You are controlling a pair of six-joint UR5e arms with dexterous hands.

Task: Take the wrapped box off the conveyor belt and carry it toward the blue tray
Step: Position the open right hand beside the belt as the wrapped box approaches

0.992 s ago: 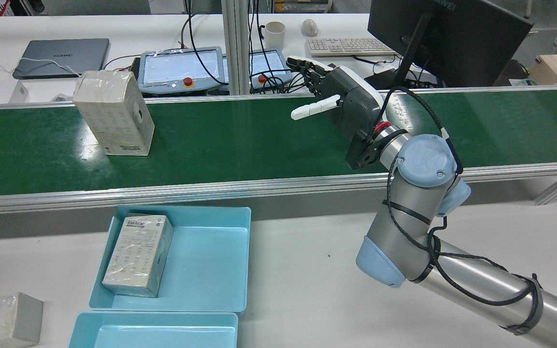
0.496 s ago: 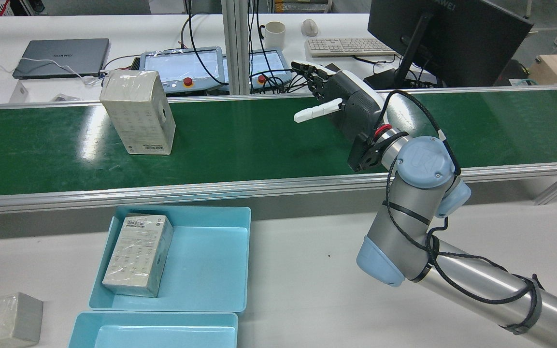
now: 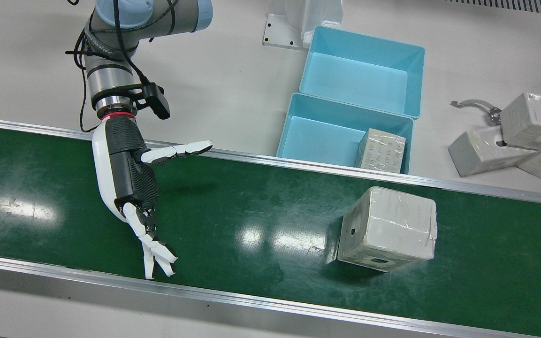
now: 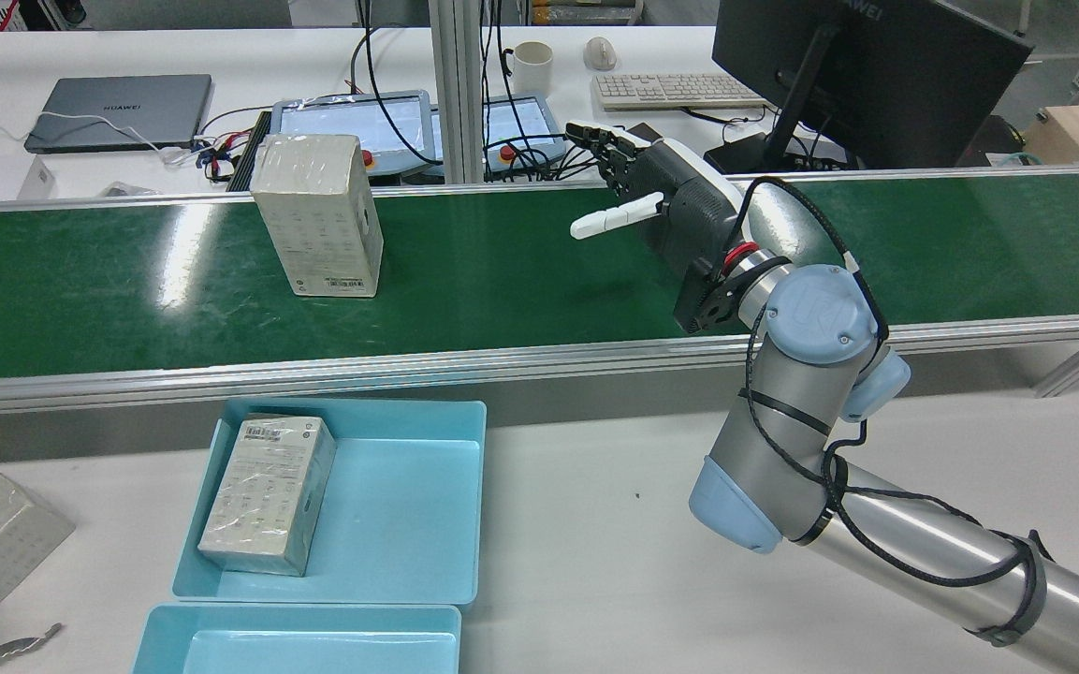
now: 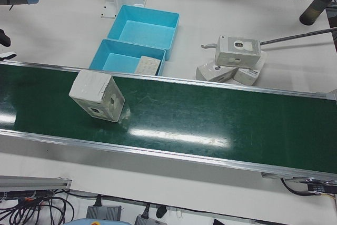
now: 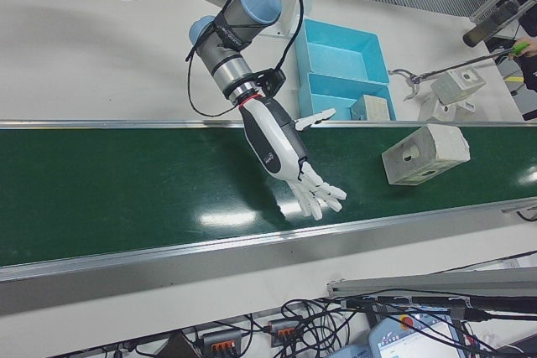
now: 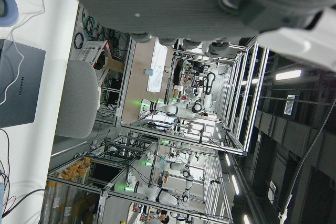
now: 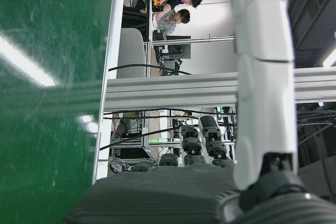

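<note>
Rear view: right hand (image 4: pixel 665 201) hangs over conveyor belt (image 4: pixel 502 271), fingers spread, holding nothing. Wrapped box (image 4: pixel 319 215) stands upright on belt, well apart from the hand, w/ blue tray (image 4: pixel 408 505) on table near belt's edge. Left hand: only its underside (image 7: pixel 210 3) shows in its own cam, holding nothing, can't tell how open it is.

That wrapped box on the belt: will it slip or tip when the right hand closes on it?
The wrapped box stands upright on its small end, so a high side push would probably tip it. Its glossy film looks slippery. The right hand is open, apart from it.
</note>
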